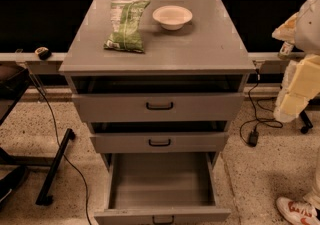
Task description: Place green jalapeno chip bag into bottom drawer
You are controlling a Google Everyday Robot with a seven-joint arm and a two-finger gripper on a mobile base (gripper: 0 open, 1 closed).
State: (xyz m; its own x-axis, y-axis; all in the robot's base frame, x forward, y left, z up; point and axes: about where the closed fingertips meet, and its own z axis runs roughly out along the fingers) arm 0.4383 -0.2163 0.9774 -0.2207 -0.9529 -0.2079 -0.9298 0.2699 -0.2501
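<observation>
Cabinet top [200,44]: bag [126,25], bowl [172,17]; gripper [291,96] right

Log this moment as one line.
green jalapeno chip bag: on cabinet top beside bowl | bottom drawer: open | gripper: image right edge, apart from bag

The arm [304,76] hangs at the right edge; its end effector [288,105] points downward.

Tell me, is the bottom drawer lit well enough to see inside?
Camera view: warm cast overall; bottom drawer evenly lit to its floor; upper drawers' gaps in deep shadow; no glare on green jalapeno chip bag; gripper at right edge, brightly lit.
</observation>
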